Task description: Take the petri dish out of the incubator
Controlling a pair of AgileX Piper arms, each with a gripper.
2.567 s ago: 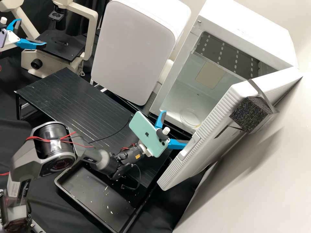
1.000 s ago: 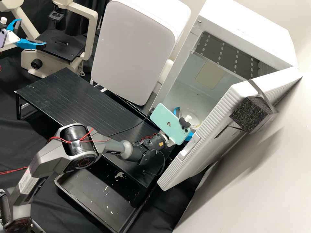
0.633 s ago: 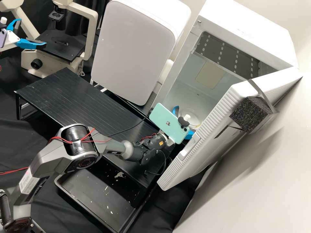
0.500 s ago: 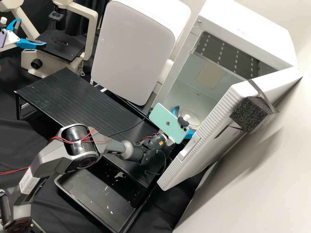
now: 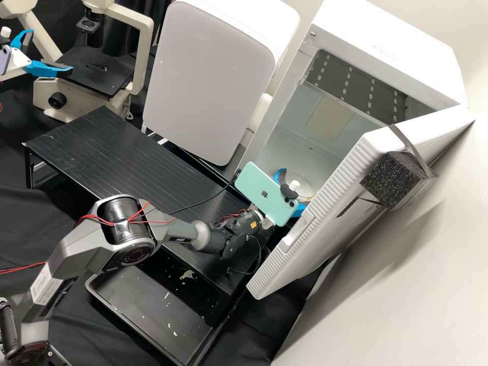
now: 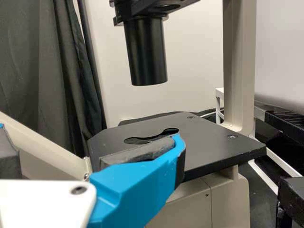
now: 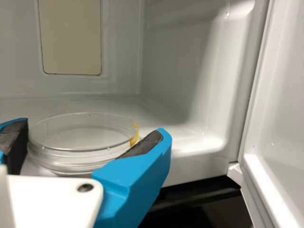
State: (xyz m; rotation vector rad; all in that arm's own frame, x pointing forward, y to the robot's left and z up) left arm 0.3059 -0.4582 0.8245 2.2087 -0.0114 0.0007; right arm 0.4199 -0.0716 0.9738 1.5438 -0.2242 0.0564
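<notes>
blue-fingered right gripper [image 5: 294, 189], petri dish [image 7: 80, 156] partly hidden

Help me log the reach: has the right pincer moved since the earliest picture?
Yes. Against the incubator in the high view, the right pincer has gone from outside its opening, near the door handle, inward to the dish.

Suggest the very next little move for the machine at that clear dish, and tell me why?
I would probably ease the right tool slightly deeper into the incubator. It stands open, with one finger to each side of the petri dish, but the dish's far rim seems to lie beyond the fingertips, so closing now might catch only its nearer part.
</notes>
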